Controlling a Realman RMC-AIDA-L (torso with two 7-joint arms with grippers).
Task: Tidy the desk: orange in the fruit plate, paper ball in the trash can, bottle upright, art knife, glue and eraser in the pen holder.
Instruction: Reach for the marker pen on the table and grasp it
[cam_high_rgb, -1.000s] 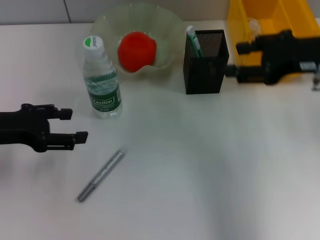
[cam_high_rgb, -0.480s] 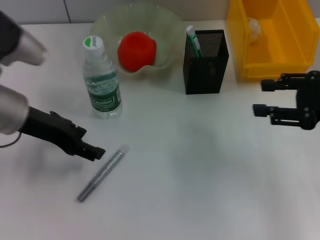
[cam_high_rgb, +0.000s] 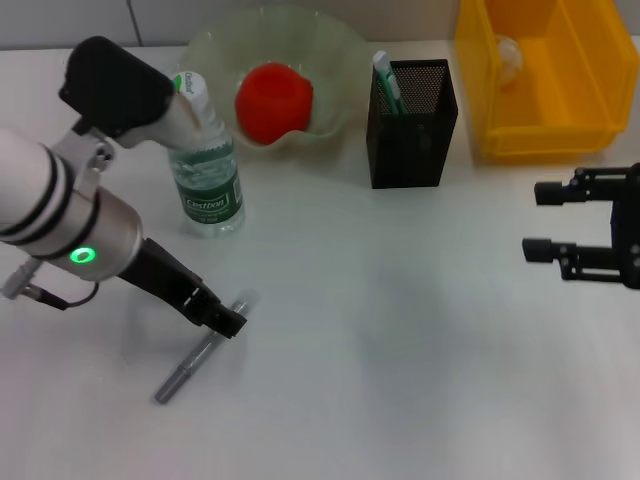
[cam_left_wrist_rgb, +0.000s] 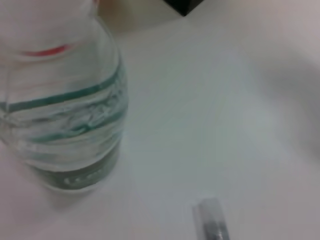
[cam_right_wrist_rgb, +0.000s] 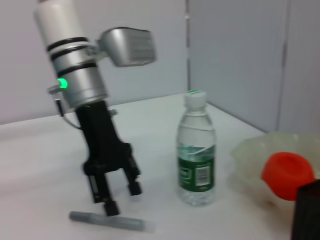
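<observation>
Near left: my left gripper (cam_high_rgb: 228, 322) down over grey art knife (cam_high_rgb: 196, 355) lying on desk (cam_high_rgb: 400, 350), fingers spread, tips still above it, nothing held. Right: my right gripper (cam_high_rgb: 545, 220) hovers, fingers apart, nothing held. Farther: bottle (cam_high_rgb: 205, 160) upright, green label, lettering reads C'estbon. Orange (cam_high_rgb: 273, 102) in fruit plate (cam_high_rgb: 335, 60). Pen holder (cam_high_rgb: 412, 125), then trash can (cam_high_rgb: 545, 70) with paper ball (cam_high_rgb: 507, 52) inside.

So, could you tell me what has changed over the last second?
The left gripper swung down over the grey pen-like tool, fingers open astride it. The right gripper drew back from the yellow bin, open. Bottle, orange and mesh holder stayed put.
</observation>
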